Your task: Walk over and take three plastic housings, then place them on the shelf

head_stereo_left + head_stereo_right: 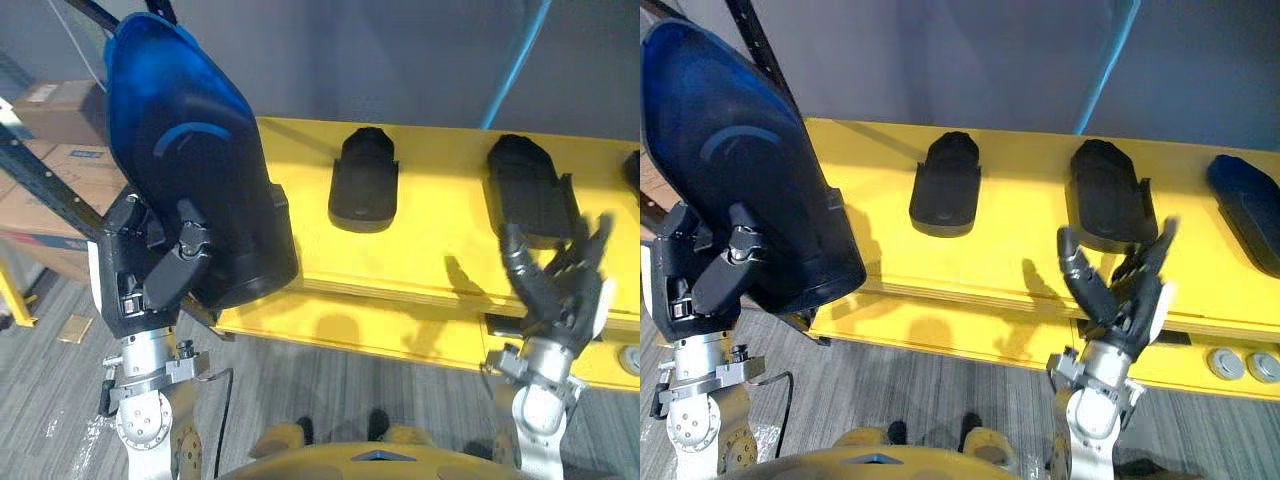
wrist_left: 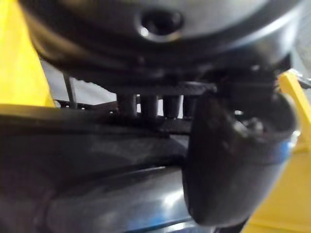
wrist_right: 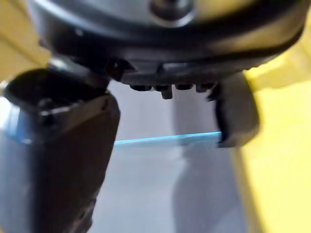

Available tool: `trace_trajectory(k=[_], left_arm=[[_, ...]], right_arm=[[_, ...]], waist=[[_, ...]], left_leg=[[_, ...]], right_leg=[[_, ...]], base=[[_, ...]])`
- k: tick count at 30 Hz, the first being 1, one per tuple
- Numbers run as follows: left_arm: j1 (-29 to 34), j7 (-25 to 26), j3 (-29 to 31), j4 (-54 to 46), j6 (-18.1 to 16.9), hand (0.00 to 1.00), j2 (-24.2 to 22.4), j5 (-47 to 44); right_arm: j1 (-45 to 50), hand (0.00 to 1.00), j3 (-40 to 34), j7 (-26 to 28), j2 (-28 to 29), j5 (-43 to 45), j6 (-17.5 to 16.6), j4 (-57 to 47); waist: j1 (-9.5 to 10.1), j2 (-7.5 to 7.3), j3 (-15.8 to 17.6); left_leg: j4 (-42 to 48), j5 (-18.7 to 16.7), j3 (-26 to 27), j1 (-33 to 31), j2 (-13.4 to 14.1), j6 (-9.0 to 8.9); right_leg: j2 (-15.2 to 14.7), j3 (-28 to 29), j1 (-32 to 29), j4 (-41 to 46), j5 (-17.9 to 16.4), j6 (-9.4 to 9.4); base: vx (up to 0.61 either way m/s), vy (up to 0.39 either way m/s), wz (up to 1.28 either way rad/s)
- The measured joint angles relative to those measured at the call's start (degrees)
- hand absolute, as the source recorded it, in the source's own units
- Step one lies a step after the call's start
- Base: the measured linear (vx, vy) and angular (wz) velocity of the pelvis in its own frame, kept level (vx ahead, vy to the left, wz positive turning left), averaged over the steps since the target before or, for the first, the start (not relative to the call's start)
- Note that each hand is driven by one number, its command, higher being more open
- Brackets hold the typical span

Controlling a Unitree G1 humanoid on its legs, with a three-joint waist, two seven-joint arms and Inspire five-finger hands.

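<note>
Left robot hand: thumb and fingers clamped on a large blue housing, held tilted above the left end of the yellow shelf.
Right robot hand: fingers spread, empty, at the shelf's front edge, just before a black housing.
Shelf: second black housing lies mid-shelf; dark blue housing at the right end.

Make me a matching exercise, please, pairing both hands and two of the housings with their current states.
Things:
1. left hand
2. right hand
3. left black housing
4. big blue housing

States:
A. lies flat on the yellow shelf
B. open, fingers spread, holding nothing
C. curled round a housing
D. held up off the shelf

Pairs: 1-C, 2-B, 3-A, 4-D
</note>
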Motion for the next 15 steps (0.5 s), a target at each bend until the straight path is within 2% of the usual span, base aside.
trace_trajectory(k=[1,3,4,6,7,8,9,13,14,15], left_arm=[[0.02,-0.10,0.00,0.00,-0.25,0.00,0.04,-0.19],[0.53,-0.28,0.00,-0.01,-1.11,0.00,0.13,-0.63],[0.68,-1.09,-0.02,-0.01,-1.22,0.00,0.15,-2.13],[0.99,-1.54,-0.07,0.00,-1.24,0.00,0.15,-3.40],[1.21,-1.65,-0.41,0.00,-1.31,0.00,0.14,-4.29],[1.63,-1.48,-0.63,0.16,-1.81,0.00,0.11,-4.38],[2.00,-1.38,-0.72,0.36,-2.14,0.00,0.06,-4.52],[2.14,-1.17,-0.29,1.33,-2.44,0.00,0.13,-6.44],[2.14,-1.13,-0.33,2.07,-2.49,0.00,0.13,-6.46],[2.18,-0.86,-1.31,3.04,-2.74,0.00,0.56,-5.89]], right_arm=[[-0.26,1.00,-0.73,-1.32,0.16,-1.00,-1.22,-0.79],[1.14,1.00,-3.69,-3.52,1.62,-2.72,-2.47,-0.99],[2.54,1.00,-5.99,-5.19,2.83,-3.29,-2.28,-0.60],[4.28,1.00,-9.42,-7.85,3.55,-3.52,-1.16,1.36],[5.10,1.00,-12.21,-9.53,3.58,-3.07,-0.02,4.09],[5.65,1.00,-14.76,-11.09,3.69,-2.84,1.36,8.06],[5.69,1.00,-15.69,-11.66,3.73,-2.76,1.98,10.72],[6.93,1.00,-18.66,-11.82,4.75,3.71,4.13,23.54],[7.27,1.00,-19.30,-11.44,4.85,5.82,4.62,26.08],[7.46,1.00,-20.33,-10.93,5.26,8.91,6.12,30.16]], waist=[[-0.07,-0.33,-0.28],[-0.58,-1.75,-1.86],[-1.60,-2.44,-2.18],[-2.34,-2.84,-2.40],[-2.67,-2.53,-2.29],[-2.79,-2.33,-2.20],[-2.82,-2.25,-2.20],[-2.92,-1.32,-1.57],[-2.92,-1.56,-1.20],[-2.64,-0.83,-1.44]], left_leg=[[-0.08,-0.07,1.11,0.04,0.50,0.02],[-1.43,-0.15,8.28,0.14,2.77,0.38],[-2.28,-0.04,14.14,0.76,4.41,0.78],[-2.88,0.18,20.32,1.41,5.84,1.12],[-3.03,2.04,22.29,1.56,5.98,1.32],[-3.27,3.72,21.83,1.94,5.25,-1.07],[-3.47,4.02,21.79,2.13,4.88,-1.53],[-3.52,4.06,21.83,2.77,2.61,-1.57],[-1.60,2.82,23.13,2.64,2.25,-2.36],[12.27,-2.26,27.19,1.08,9.24,0.94]], right_leg=[[-0.17,-0.72,0.57,-0.19,-0.05,-0.07],[-1.31,-3.37,0.96,-0.22,-0.36,-0.42],[-2.32,-5.46,1.51,-0.25,-0.38,-0.43],[-3.76,-7.04,1.94,-0.11,-0.54,-0.24],[-4.52,-7.17,2.36,0.08,-0.96,0.23],[-5.23,-7.04,2.70,0.51,-2.02,1.26],[-5.70,-6.91,2.67,0.99,-2.33,1.01],[-8.49,-6.25,2.43,2.99,-3.37,2.51],[-10.01,-5.57,2.27,3.76,-3.73,3.25],[-12.56,-2.43,1.50,5.78,-4.35,4.31]], base=[[-0.03,0.015,0.48],[-0.02,0.040,0.76],[0.00,0.054,0.87],[-0.01,0.122,0.80],[0.00,0.190,0.70],[0.02,0.156,0.48],[0.00,0.151,0.28],[-0.03,0.121,0.05],[-0.12,0.242,-0.56],[-0.16,0.385,-0.69]])
